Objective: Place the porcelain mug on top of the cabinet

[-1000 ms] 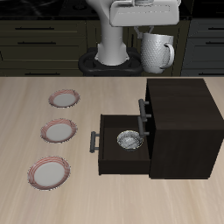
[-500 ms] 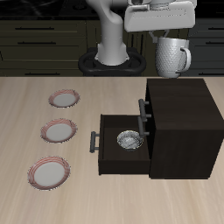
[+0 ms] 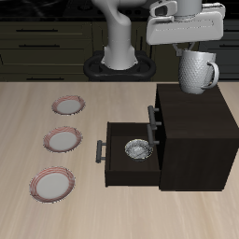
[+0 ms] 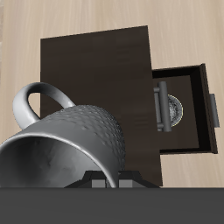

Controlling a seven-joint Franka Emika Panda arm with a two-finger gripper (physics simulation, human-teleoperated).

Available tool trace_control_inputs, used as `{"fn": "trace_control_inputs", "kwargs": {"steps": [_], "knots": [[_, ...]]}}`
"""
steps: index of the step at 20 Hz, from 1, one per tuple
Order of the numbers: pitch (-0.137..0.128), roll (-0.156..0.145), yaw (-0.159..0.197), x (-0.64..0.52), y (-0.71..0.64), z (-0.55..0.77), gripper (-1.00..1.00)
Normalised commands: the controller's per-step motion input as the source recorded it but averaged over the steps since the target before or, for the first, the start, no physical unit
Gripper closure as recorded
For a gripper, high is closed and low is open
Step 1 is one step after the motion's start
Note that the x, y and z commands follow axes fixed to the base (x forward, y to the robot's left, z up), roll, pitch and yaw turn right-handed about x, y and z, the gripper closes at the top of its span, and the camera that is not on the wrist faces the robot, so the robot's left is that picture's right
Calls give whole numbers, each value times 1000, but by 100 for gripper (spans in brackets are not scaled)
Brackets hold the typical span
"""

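The white robot arm rises from its base at the far side of the table and reaches over the cabinet, its wrist pointing straight down. The two-finger gripper (image 3: pixel 192 51) is closed on the rim of the tall greyish-white speckled porcelain mug (image 3: pixel 198 72); in the wrist view the fingers sit at the mug's lip, with the mug (image 4: pixel 66 149) hanging below.

The mug hangs upright in the air above the far part of the flat top of the large dark brown-black wooden cabinet (image 3: pixel 194 117). Its base is close over the top, clear of it. The loop handle (image 3: pixel 216 69) points away from the arm's base column.

The cabinet's drawer (image 3: pixel 129 163) stands pulled out toward the plates. A small grey patterned bowl (image 3: pixel 137 149) lies inside it. Three flat pink-rimmed round plates (image 3: pixel 62 139) lie in a row on the wooden table (image 3: pixel 28 215), well apart from the cabinet.
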Motion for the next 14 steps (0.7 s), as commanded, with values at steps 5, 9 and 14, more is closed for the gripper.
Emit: {"fn": "trace_control_inputs", "kwargs": {"steps": [5,9,14], "knots": [[36,-18,-3,212,175,-161,100],[15,-19,5,208,49,-99,100],[21,-15,17,76,-23,-165,100]]}}
